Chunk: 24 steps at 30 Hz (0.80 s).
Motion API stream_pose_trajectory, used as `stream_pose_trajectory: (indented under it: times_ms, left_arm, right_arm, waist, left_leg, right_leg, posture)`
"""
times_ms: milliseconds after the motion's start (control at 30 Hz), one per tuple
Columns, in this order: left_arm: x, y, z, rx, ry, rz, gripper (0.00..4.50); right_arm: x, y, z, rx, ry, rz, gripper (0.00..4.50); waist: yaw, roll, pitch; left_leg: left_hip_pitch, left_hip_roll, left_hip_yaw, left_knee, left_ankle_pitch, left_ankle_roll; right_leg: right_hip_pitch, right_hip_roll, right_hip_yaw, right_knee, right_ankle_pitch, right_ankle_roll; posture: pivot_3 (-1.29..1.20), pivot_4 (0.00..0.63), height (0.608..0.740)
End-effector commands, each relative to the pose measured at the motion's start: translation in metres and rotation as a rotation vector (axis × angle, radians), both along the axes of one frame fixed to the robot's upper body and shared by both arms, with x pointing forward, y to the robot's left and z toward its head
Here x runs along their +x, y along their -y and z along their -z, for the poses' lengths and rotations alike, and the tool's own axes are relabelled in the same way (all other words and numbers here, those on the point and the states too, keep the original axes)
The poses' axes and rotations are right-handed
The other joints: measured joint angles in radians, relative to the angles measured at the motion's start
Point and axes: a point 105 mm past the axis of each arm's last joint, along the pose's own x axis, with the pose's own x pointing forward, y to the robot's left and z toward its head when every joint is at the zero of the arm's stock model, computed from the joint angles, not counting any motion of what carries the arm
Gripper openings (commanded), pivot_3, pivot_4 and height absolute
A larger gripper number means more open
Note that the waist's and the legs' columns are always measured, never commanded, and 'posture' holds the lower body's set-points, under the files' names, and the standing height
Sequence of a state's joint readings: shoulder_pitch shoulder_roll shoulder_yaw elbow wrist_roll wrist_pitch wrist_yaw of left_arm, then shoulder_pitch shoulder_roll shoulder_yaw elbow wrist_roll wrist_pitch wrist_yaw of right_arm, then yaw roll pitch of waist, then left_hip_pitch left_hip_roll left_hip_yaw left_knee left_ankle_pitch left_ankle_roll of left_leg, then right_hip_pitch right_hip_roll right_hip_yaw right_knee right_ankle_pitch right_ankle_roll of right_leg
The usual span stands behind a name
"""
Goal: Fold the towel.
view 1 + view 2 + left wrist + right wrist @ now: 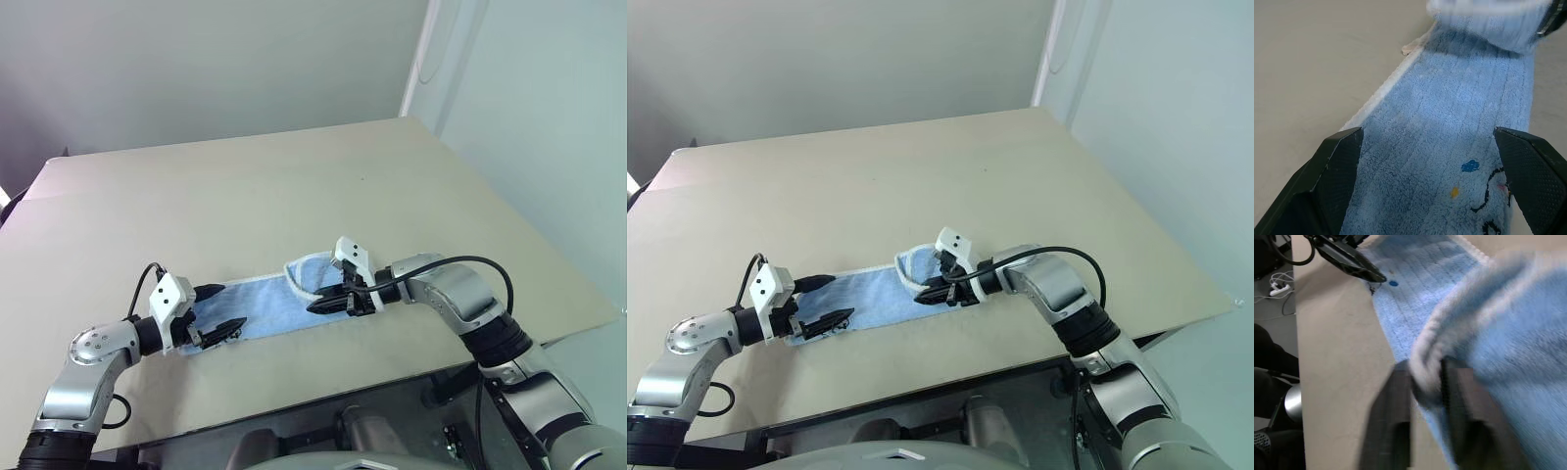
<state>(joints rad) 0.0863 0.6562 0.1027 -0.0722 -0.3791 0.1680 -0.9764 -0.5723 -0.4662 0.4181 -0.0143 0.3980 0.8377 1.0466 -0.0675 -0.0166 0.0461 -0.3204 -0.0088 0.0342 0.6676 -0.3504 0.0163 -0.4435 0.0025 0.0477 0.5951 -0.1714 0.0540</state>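
Fluffy blue towel (265,305), hem seemingly pinched in right pincer (328,302); left pincer (220,311) spread wide.

Light blue towel (265,305) – white hem, small blue, yellow and black embroidery – on a beige table (294,186).

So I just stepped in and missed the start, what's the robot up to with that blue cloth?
It is folding a small light blue towel on the table. The right gripper has one end of the towel lifted and curled over, its hem between the fingers. The left gripper rests open at the other end, its fingers straddling the flat cloth. The fold is not yet laid down.
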Motion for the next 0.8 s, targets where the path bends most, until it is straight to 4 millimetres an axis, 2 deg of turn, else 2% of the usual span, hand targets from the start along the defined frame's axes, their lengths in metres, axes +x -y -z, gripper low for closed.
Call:
stream_pose_trajectory:
  times_ms: [33, 100, 167, 233, 333, 433, 700, 800]
  left_arm:
    - [0.003, -0.002, -0.013, 0.010, 0.058, -0.002, 4.50]
    - [0.003, -0.003, -0.013, 0.009, 0.057, -0.004, 4.50]
    - [0.003, -0.005, -0.015, 0.003, 0.058, -0.016, 4.50]
    - [0.003, -0.007, -0.016, -0.001, 0.057, -0.024, 4.50]
    - [0.002, -0.010, -0.017, 0.000, 0.058, -0.033, 4.50]
    - [0.003, -0.015, -0.020, -0.006, 0.064, -0.053, 4.50]
    - [0.006, -0.039, -0.038, -0.080, 0.035, -0.179, 4.50]
    - [0.004, -0.050, -0.041, -0.059, 0.034, -0.212, 4.50]
  right_arm:
    - [-0.002, -0.009, -0.017, 0.046, 0.042, -0.048, 2.47]
    - [-0.001, -0.009, -0.023, 0.082, 0.039, -0.041, 3.18]
    - [0.003, -0.003, -0.048, 0.212, 0.036, -0.019, 3.85]
    - [0.009, 0.008, -0.072, 0.325, 0.049, 0.010, 3.85]
    - [0.030, 0.021, -0.078, 0.341, 0.130, 0.124, 3.85]
    - [0.042, 0.024, -0.059, 0.257, 0.194, 0.177, 3.85]
    - [0.038, 0.011, 0.009, 0.035, 0.316, 0.093, 3.85]
    - [0.049, 0.008, 0.027, -0.005, 0.342, 0.157, 3.85]
  waist:
    - [0.000, 0.000, 0.000]
    - [0.000, 0.000, 0.000]
    - [0.000, 0.000, 0.000]
    - [0.001, 0.000, 0.000]
    - [0.001, -0.001, 0.000]
    - [0.000, -0.001, -0.001]
    - [-0.003, -0.001, -0.001]
    - [-0.003, -0.002, -0.001]
  left_leg:
    - [0.000, 0.000, 0.000, 0.000, 0.000, 0.000]
    - [0.000, 0.000, 0.000, 0.000, 0.000, 0.000]
    - [0.000, 0.000, 0.000, 0.000, 0.000, 0.000]
    - [0.000, 0.000, 0.000, 0.000, 0.000, 0.000]
    - [0.000, 0.000, 0.000, 0.000, 0.000, 0.000]
    - [0.000, 0.000, 0.000, 0.000, 0.000, 0.000]
    - [0.000, 0.001, 0.000, 0.000, 0.000, 0.000]
    - [0.000, 0.001, 0.000, 0.000, 0.000, 0.000]
  right_leg:
    - [0.000, 0.000, 0.000, 0.000, 0.000, 0.000]
    - [0.000, 0.000, 0.000, 0.000, 0.000, 0.000]
    - [0.000, 0.000, 0.000, 0.000, 0.000, 0.000]
    - [0.000, 0.000, 0.000, 0.000, 0.001, -0.001]
    - [0.000, 0.000, 0.000, 0.000, 0.002, -0.003]
    - [0.000, 0.000, 0.000, 0.000, 0.002, -0.003]
    - [0.000, 0.001, 0.000, 0.001, 0.000, -0.001]
    - [0.000, 0.001, 0.000, 0.001, 0.000, -0.001]
  posture:
    - [0.00, 0.000, 0.740]
    - [0.00, 0.000, 0.740]
    - [0.00, 0.000, 0.740]
    - [0.00, 0.000, 0.740]
    - [0.00, 0.000, 0.740]
    - [0.00, 0.000, 0.740]
    - [0.00, 0.000, 0.740]
    - [0.00, 0.000, 0.740]
